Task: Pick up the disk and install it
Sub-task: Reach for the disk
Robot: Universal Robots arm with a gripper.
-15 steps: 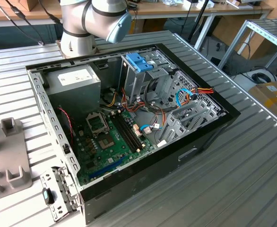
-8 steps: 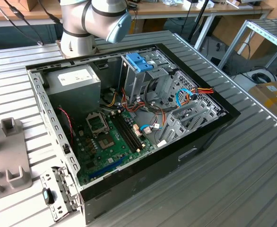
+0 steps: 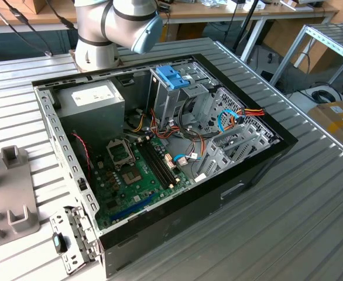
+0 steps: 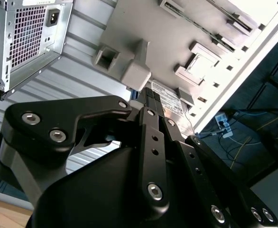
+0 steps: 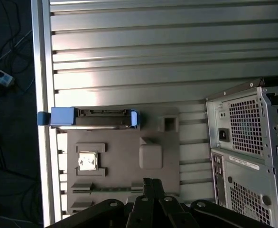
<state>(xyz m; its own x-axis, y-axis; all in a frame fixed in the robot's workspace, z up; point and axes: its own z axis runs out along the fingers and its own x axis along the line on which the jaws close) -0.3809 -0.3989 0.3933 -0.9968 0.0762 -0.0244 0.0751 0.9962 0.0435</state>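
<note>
Presumably the rigid, shock-sensitive disk is best taken by its blue-framed sides, while the end effector is seen clenched on nothing.

Ribbed metal table, open computer case on it, grey fixture plate alongside

Disk partly behind the jaws
</note>
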